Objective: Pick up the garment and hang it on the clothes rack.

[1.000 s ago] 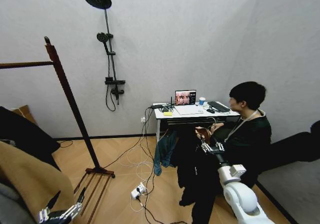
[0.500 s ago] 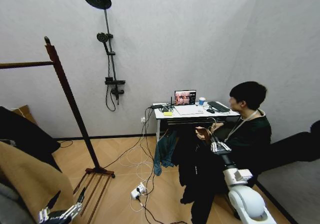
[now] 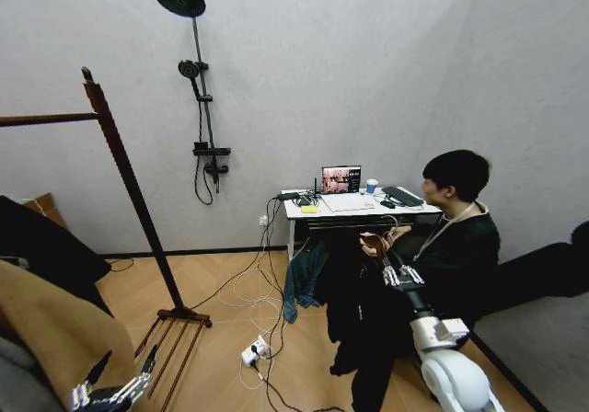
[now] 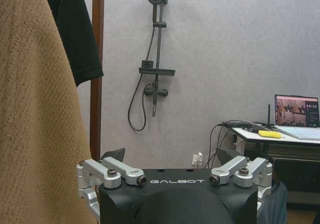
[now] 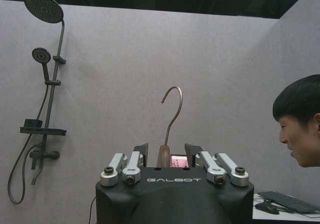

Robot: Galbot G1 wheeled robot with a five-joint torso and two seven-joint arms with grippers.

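By the table (image 3: 354, 208), our right tool (image 3: 385, 263) opens at the garment (image 3: 354, 306) hanger (image 5: 171, 119); left tool (image 4: 170, 160) open, idle. Next: close right tool on the hanger.

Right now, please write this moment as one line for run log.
right gripper: partly open at hanger of garment | left gripper: open, low | clothes rack: left

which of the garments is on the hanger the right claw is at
The black garment by the desk, under the right claw; the teal one droops beside it, the tan one hangs far left.
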